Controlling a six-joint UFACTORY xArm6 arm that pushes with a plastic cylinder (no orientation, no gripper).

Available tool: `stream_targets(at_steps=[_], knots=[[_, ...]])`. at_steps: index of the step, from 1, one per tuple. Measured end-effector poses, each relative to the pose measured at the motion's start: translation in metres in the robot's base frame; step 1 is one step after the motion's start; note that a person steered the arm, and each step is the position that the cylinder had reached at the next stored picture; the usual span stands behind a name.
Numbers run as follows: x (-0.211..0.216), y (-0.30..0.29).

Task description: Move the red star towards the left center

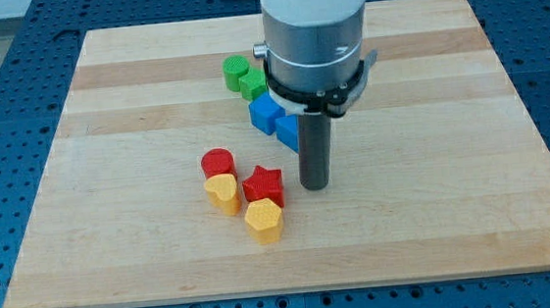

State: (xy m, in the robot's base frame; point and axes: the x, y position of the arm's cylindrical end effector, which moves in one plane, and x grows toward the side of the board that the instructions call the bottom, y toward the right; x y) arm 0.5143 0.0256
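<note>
Lying nearest on the wooden board, a yellow block touches the red star-shaped block, left of the rod's tip; no pincer exists. Leftward: yellow heart, red cylinder. Farther: blue blocks, green blocks.

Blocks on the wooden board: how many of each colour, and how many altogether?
Red: 2, red star block, red cylinder block
Yellow: 2, yellow heart block, yellow block
Green: 2, green blocks
Blue: 2, blue blocks
Total: 8
</note>
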Motion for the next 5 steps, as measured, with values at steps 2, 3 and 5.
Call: stream_targets(at_steps=[2, 3, 5], knots=[[0.013, -0.036], [0.01, -0.087], [-0.003, -0.146]])
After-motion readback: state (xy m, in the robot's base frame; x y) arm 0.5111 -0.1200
